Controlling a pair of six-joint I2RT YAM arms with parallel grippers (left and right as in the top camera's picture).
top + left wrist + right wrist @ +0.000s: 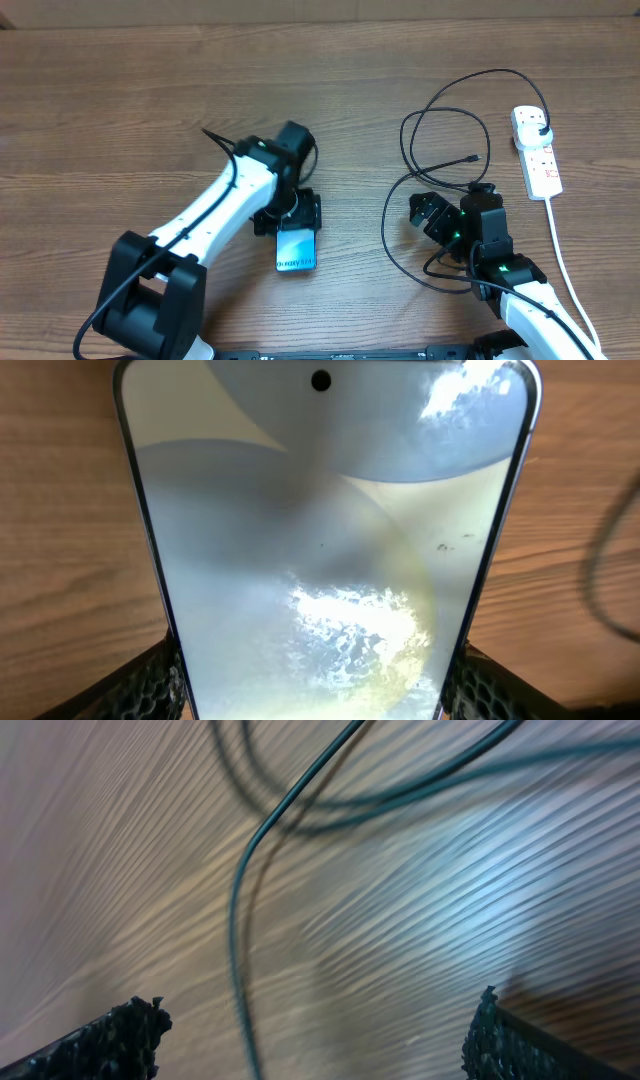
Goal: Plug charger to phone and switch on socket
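The big brown wooden surface [120, 90] lies under everything. Our left tool [290, 222] is clamped on the phone [297, 250], with its fingers [160, 685] against the two long sides. The phone is held up above the table near the middle, and its long way runs straight out from us.

The white socket [537, 150] sits far off on the right. The black plug [541, 130] of the charger [403, 140] looks pushed into it. The charger's thin black cable lies in loops between socket and phone.

Our right tool [428, 213] is spread wide and holds nothing. It hangs over one loop.

We think the little tip [473, 158] is what we need next. It lies just past the right tool, farther from us and a bit to the right, well apart from the phone. So the right arm is nearer to it. We cannot tell which end of the phone takes the tip.
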